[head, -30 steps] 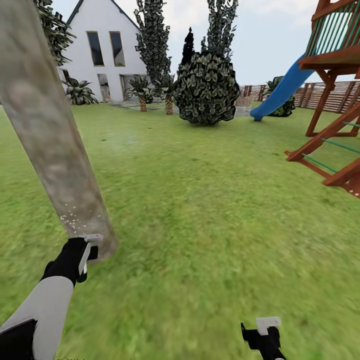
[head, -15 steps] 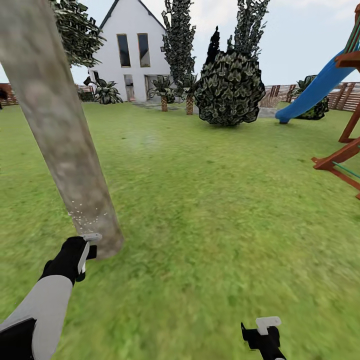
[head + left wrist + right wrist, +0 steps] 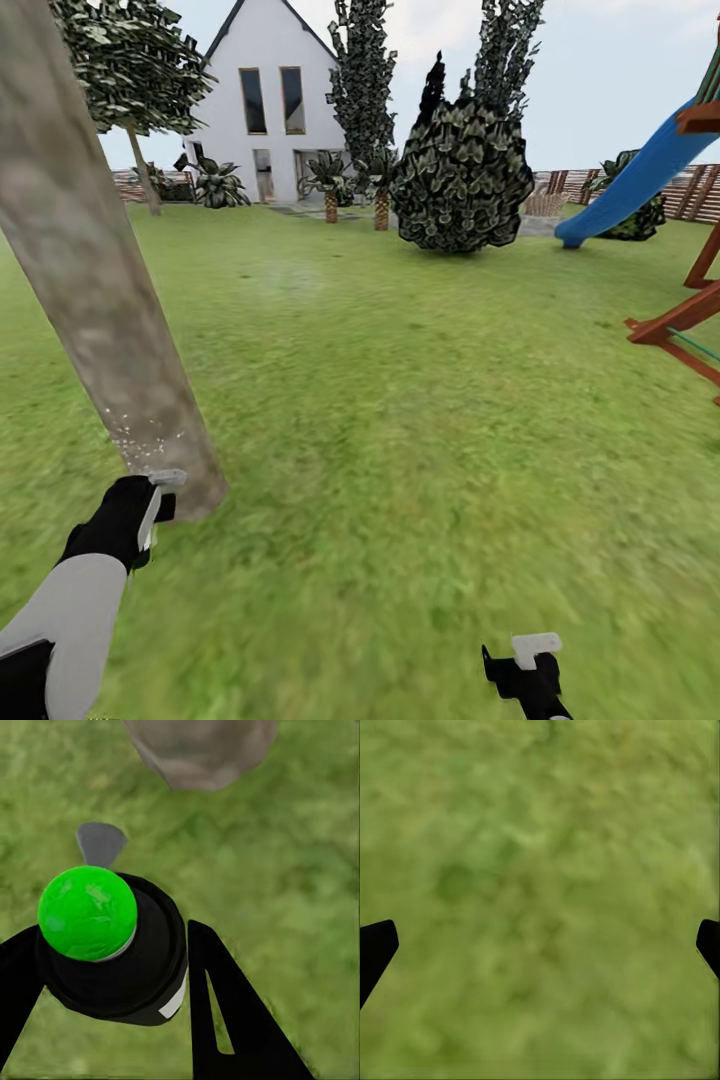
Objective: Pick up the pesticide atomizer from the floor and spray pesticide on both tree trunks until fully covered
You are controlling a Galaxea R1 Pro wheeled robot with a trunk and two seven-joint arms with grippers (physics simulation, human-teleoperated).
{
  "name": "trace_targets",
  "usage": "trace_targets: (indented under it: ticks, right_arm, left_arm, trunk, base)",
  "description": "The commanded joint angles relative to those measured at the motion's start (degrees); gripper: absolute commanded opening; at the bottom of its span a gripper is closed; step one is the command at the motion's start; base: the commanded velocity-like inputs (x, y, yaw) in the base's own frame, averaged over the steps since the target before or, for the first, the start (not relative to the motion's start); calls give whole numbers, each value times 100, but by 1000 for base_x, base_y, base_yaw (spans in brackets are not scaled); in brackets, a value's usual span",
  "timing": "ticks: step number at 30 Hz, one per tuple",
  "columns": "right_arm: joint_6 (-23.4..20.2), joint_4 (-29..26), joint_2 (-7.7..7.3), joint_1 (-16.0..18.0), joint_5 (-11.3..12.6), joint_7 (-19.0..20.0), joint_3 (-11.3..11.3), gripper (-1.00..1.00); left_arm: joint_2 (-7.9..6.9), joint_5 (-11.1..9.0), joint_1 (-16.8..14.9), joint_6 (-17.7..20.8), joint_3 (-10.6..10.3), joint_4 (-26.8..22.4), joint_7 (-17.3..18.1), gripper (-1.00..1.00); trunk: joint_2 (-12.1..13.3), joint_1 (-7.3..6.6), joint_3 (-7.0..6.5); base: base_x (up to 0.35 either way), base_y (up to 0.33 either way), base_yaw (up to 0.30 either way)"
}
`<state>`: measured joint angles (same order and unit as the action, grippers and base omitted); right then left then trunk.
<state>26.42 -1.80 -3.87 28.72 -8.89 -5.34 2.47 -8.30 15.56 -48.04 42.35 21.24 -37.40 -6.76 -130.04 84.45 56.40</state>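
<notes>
Pesticide (image 3: 140, 437) specks cling low on the pale tree trunk (image 3: 95, 290) slanting down the left of the head view, just above my left hand (image 3: 150, 505) at lower left. That hand is clamped on the atomizer (image 3: 112, 945), black-bodied with a green cap, over the grass (image 3: 420, 400). My right hand (image 3: 530, 668), bottom right, hangs with fingers spread wide apart.

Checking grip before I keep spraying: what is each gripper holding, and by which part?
Left gripper clamps the atomizer around its black body, below the green cap. Right gripper is open, holding nothing.
</notes>
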Motion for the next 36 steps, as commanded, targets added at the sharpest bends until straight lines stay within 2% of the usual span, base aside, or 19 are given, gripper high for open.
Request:
trace_targets:
  ticks: [1, 4, 7, 9, 12, 15, 20, 22, 24, 25, 27, 29, 31, 32, 34, 36]
  right_arm:
    - [13, 4, 0, 2, -60, -29, 26, 100]
    - [13, 4, 0, 2, -60, -29, 26, 100]
    - [13, 4, 0, 2, -60, -29, 26, 100]
    - [13, 4, 0, 2, -60, -29, 26, 100]
    - [13, 4, 0, 2, -60, -29, 26, 100]
    - [13, 11, 0, 2, -60, -29, 26, 100]
    - [13, 11, 0, 2, -60, -29, 26, 100]
    - [13, 11, 0, 2, -60, -30, 26, 100]
    - [13, 11, 0, 2, -60, -29, 26, 100]
    - [13, 12, 0, 2, -60, -29, 26, 100]
    - [13, 12, 0, 2, -60, -29, 26, 100]
    - [13, 13, 0, 2, -60, -29, 26, 100]
    - [13, 13, 0, 2, -60, -29, 26, 100]
    - [13, 13, 0, 2, -60, -29, 26, 100]
    - [13, 13, 0, 2, -60, -29, 26, 100]
    - [13, 11, 0, 2, -60, -29, 26, 100]
  left_arm:
    - [-11, -42, 8, 19, -7, -4, -10, -100]
    - [72, -41, -8, 19, -25, -4, -16, -100]
    - [378, -41, -52, 15, -44, -4, -18, -100]
    - [485, -32, -55, 11, -54, -4, -18, -100]
    - [374, -13, -49, 18, -48, -9, -11, -100]
    - [36, -45, -43, 33, -25, -5, 13, -100]
    - [134, -53, -48, 21, -43, -12, 17, -100]
    - [131, -51, -54, 19, -50, -16, 17, -100]
    - [67, -47, -62, 38, -44, -169, 24, -100]
    - [-1, -34, -64, 104, -42, -379, 25, -100]
    - [-103, -46, -65, 267, -43, -491, 30, -100]
    - [-38, -54, -71, 343, -53, -525, 34, -100]
    - [225, -49, -233, 374, -57, -532, 35, -100]
    - [293, -47, -296, 384, -58, -531, 35, -100]
    - [315, -41, -404, 397, -58, -531, 31, -100]
    - [244, -20, -444, 404, -52, -545, 28, -100]
  trunk:
    - [-2, 1, 5]
    - [-2, 1, 5]
    - [-2, 1, 5]
    - [-2, 1, 5]
    - [-2, 1, 5]
    - [-2, 1, 5]
    - [-2, 1, 5]
    - [-2, 1, 5]
    - [-2, 1, 5]
    - [-2, 1, 5]
    - [-2, 1, 5]
    - [-2, 1, 5]
    - [-2, 1, 5]
    - [-2, 1, 5]
    - [-2, 1, 5]
    - [-2, 1, 5]
  base:
    - [169, -254, 258]
    - [172, -251, 271]
    - [173, -251, 275]
    - [173, -250, 168]
    - [175, -248, 26]
    - [194, -234, 3]
    - [215, -178, 157]
    - [53, -30, 272]
    - [16, -9, 276]
    - [4, -2, 278]
    - [1, -1, 278]
    - [0, 0, 278]
    - [0, 0, 278]
    - [0, 0, 278]
    - [0, 0, 278]
    - [0, 0, 202]
